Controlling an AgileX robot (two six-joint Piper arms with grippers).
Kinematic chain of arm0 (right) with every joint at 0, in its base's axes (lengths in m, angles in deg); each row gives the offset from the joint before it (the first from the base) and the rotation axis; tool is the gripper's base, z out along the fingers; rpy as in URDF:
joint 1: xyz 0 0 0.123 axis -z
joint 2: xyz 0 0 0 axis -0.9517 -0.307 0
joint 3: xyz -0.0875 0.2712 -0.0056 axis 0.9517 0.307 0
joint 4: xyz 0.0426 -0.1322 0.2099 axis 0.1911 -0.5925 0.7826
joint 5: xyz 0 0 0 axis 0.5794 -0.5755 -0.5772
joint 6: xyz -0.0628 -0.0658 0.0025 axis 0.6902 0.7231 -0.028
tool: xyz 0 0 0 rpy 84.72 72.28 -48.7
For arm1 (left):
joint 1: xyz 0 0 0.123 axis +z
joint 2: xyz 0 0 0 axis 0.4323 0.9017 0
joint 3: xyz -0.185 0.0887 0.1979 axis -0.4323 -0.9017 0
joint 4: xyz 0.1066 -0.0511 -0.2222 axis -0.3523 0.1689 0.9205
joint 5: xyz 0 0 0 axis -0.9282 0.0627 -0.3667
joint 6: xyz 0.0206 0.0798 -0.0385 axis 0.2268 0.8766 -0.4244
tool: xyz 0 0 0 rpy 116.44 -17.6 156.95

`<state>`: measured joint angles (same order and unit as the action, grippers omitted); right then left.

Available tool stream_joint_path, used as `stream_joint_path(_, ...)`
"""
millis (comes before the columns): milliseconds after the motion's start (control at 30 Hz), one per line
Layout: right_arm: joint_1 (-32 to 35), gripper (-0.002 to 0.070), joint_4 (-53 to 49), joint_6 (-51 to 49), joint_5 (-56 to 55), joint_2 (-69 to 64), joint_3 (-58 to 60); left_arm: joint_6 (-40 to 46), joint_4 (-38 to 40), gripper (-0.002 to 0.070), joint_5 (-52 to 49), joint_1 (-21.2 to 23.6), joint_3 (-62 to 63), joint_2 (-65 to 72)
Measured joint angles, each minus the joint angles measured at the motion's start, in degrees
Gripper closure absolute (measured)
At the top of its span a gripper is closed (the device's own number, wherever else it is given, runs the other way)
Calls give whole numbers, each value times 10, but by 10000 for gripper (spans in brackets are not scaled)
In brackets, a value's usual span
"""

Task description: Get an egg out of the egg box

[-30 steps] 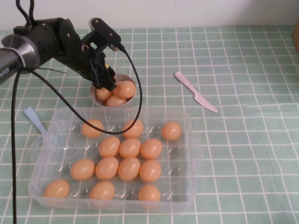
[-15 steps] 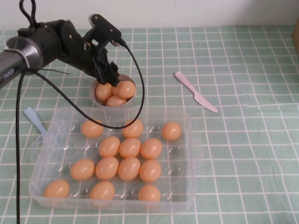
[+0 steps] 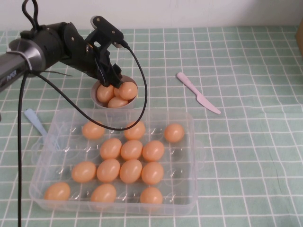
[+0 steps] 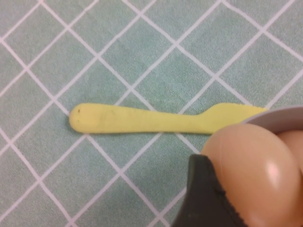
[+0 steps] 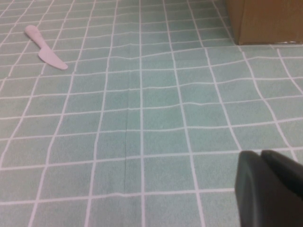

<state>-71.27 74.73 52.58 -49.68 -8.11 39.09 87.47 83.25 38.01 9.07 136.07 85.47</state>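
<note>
the left hand (image 3: 110,78) sits right over the small grey bowl (image 3: 130,101) at the back of the bench, tips down at the bowl's far-left rim. its dark fingers (image 4: 203,198) press against the nearest egg (image 3: 105,93) in the bowl, but whether the hand is gripping that egg or standing loose around it, i cannot tell. at least four eggs sit heaped in the bowl, the others (image 3: 128,90) touching it.

just in front of the bowl is the egg box (image 3: 191,142), a big clear tray, with thirteen orange-tan eggs in its dimples (image 3: 131,149), three in the back row and the rest packed toward the middle and front.

a black cable (image 3: 142,101) loops from the left arm down across the box's back edge. a pale blue utensil (image 3: 34,119) lies by the box's left side, a pink plastic knife (image 3: 198,93) well off to the right on the green checked cloth (image 3: 246,142). the left wrist view catches a yellow knife (image 4: 156,118) lying beside the bowl.

the right hand (image 5: 272,187) is parked low over bare cloth, its dark fingers looking drawn together, a brown box (image 5: 265,21) beyond it.
</note>
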Motion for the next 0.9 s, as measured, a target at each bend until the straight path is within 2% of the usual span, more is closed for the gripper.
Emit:
stream_joint_path(267,0,694,0,0,0,0,0,0,1,192,-2,1,0,0)
stream_joint_path(733,0,694,0,0,0,0,0,0,1,181,-40,1,0,-77)
stream_joint_path(800,0,694,0,0,0,0,0,-8,1,202,-60,1,0,-99)
stream_joint_path(900,0,694,0,0,0,0,0,-38,4,332,-82,1,-19,-154)
